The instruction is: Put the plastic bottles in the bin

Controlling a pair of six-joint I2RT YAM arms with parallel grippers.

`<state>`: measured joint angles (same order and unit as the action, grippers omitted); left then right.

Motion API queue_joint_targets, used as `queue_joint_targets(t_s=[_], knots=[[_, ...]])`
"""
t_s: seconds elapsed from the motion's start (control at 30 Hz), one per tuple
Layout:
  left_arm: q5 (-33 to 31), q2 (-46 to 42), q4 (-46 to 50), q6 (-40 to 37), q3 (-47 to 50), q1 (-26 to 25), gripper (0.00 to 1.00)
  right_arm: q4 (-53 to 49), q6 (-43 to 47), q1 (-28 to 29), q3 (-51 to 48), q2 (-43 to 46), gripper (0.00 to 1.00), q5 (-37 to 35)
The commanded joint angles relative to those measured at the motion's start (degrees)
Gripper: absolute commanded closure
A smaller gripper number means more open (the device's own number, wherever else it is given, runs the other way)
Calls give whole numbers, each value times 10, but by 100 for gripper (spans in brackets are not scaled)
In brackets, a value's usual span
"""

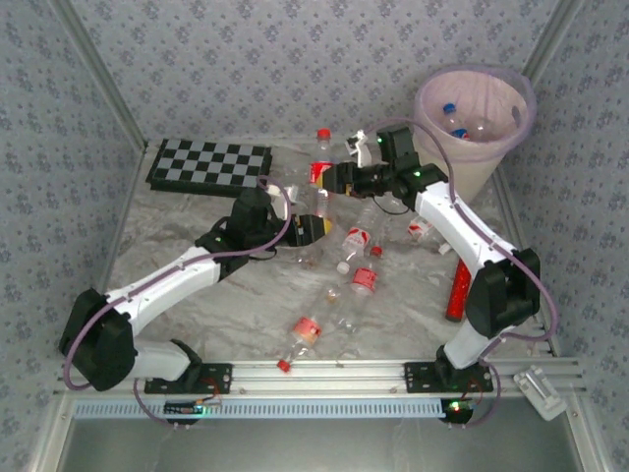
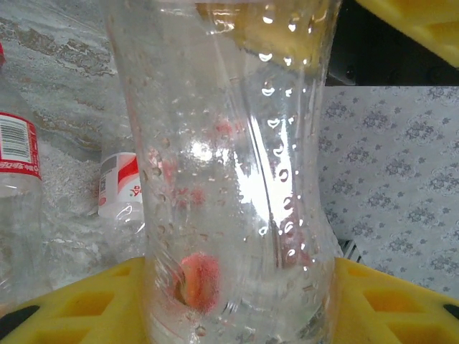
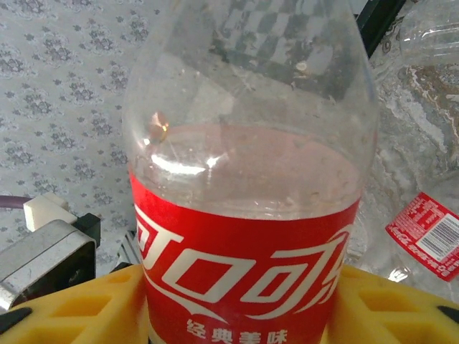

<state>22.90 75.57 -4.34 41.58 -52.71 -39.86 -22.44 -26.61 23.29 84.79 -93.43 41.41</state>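
As the left gripper (image 2: pixel 240 304) clamped a clear red-labelled bottle (image 2: pixel 229 165) and the right gripper (image 3: pixel 240 312) the same bottle (image 3: pixel 244 236), lifting high toward the two-o'clock bin (image 1: pixel 486 162) seemed wise.

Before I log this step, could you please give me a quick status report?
Left tool shut on a clear red-label bottle. Right tool around the same bottle, grip unconfirmed. Bin part filled. Loose bottles crowd the table nearby.
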Motion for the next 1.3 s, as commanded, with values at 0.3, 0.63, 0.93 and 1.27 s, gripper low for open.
queue_joint_targets(t_s=[0.3, 0.63, 0.93, 1.27], knots=[[-11, 0, 13, -11, -26, 0, 4, -34, 38, -45, 79, 18, 55, -1], [-70, -8, 104, -37, -26, 0, 0, -132, 116, -216, 216, 67, 71, -125], [-79, -4, 124, -38, -35, 0, 1, -43, 213, -279, 259, 32, 100, -351], [-99, -19, 149, -39, -34, 0, 2, -177, 295, -288, 465, -160, 100, -454]])
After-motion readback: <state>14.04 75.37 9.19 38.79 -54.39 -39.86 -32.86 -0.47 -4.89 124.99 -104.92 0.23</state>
